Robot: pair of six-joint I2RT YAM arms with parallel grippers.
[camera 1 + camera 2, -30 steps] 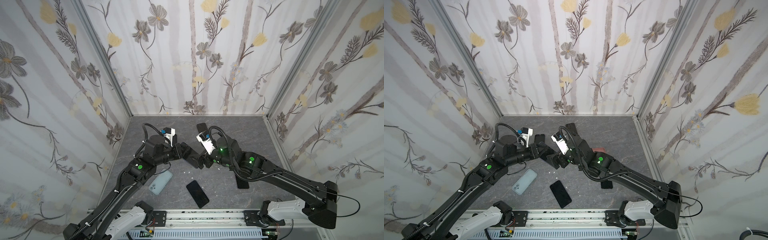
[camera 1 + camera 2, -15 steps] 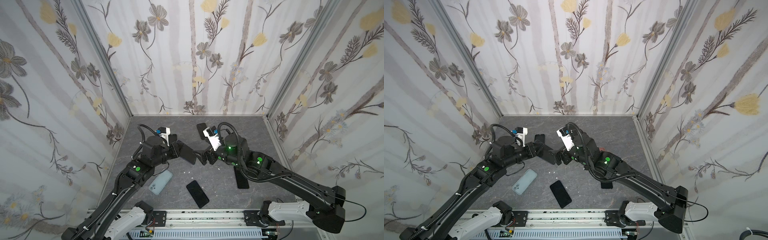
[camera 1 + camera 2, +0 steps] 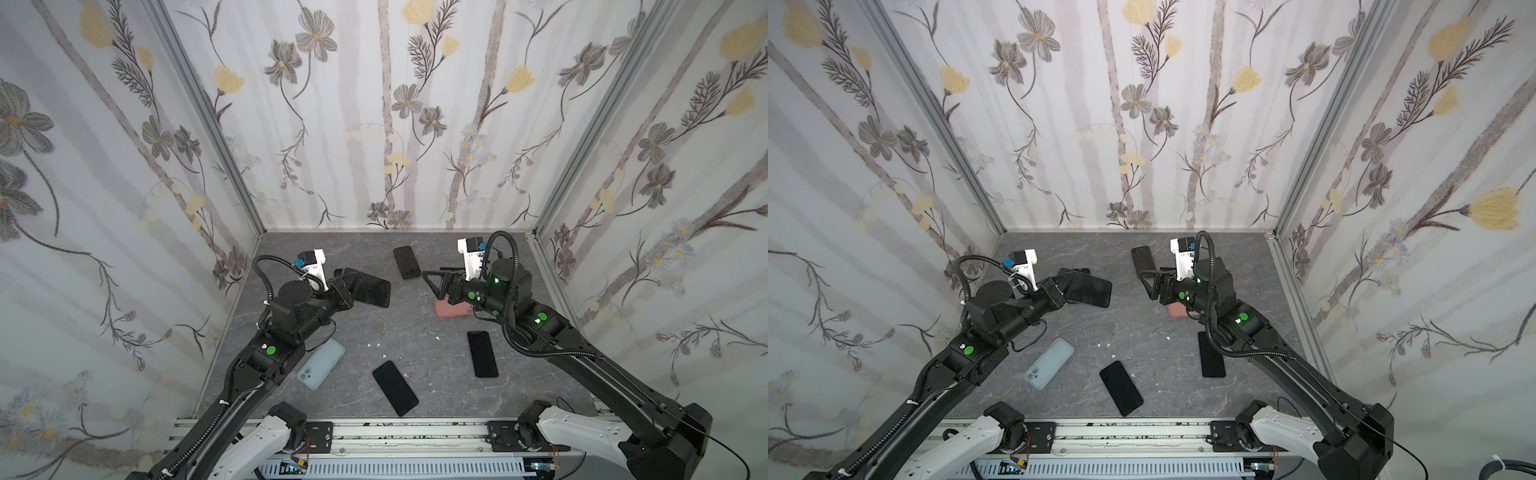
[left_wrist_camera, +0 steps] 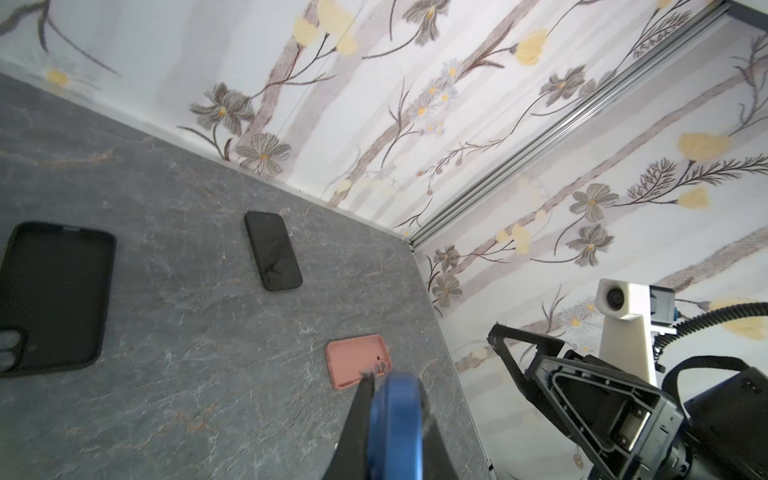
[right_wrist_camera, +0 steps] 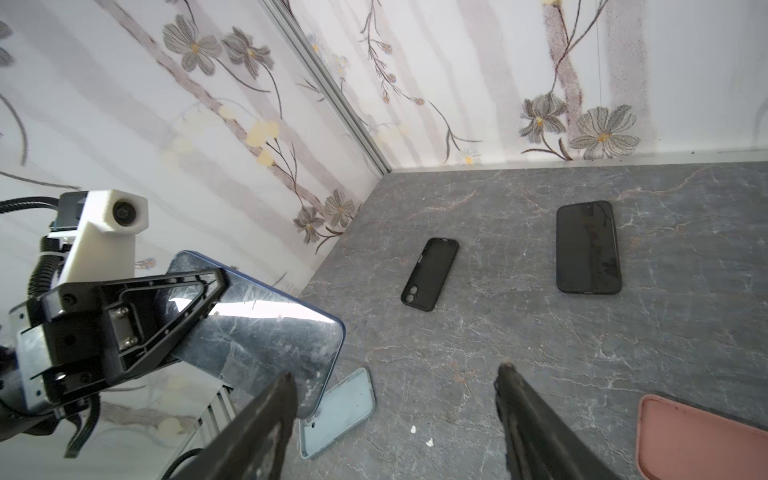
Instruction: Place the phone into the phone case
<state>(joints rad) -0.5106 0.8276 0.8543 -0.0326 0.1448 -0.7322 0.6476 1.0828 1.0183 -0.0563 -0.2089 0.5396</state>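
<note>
A blue-edged phone is being held clamped between the left fingers, tilted and lifted clear of the worktop. The right fingers are being held apart, closed on nothing, near a pink case. A light blue case is lying flat beside the left arm. A black case and a dark phone are lying apart towards the back wall.
</note>
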